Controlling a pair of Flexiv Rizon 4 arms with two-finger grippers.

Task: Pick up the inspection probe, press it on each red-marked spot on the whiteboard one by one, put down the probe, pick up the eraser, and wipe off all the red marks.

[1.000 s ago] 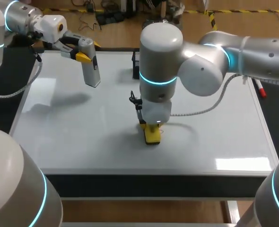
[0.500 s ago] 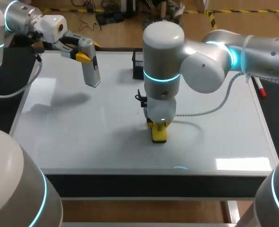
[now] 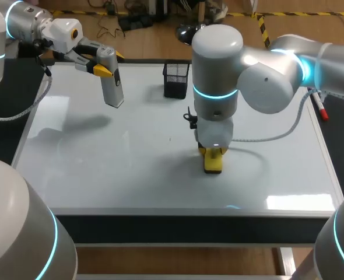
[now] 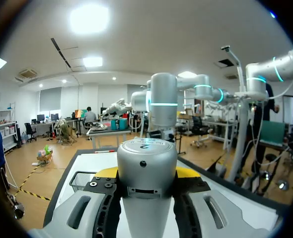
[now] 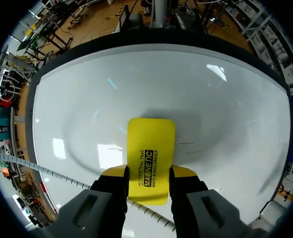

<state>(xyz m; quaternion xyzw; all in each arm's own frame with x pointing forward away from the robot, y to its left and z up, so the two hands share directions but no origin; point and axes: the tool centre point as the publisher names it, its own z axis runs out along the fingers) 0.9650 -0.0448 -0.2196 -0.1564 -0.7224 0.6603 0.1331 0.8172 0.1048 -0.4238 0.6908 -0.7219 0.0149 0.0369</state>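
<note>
The grey inspection probe (image 3: 112,83) hangs above the whiteboard's (image 3: 102,169) far left corner. My left gripper (image 3: 99,62) is shut on its upper end. In the left wrist view the probe (image 4: 146,168) fills the gap between the left gripper's (image 4: 146,174) yellow tips. Near the board's middle, my right gripper (image 3: 213,153) points straight down, shut on the yellow eraser (image 3: 213,163), which rests flat on the board. In the right wrist view the eraser (image 5: 150,146) sticks out ahead of the right gripper (image 5: 149,174) over the white surface (image 5: 87,99). I see no red marks, only faint thin traces (image 5: 187,145) beside the eraser.
A black mesh basket (image 3: 176,79) stands at the board's far edge, left of my right arm. A red marker (image 3: 320,109) lies along the right rim. A tiny dark speck (image 3: 170,139) sits left of the eraser.
My right arm has slid the eraser to the right across the board. The left arm and the probe have stayed where they were.
</note>
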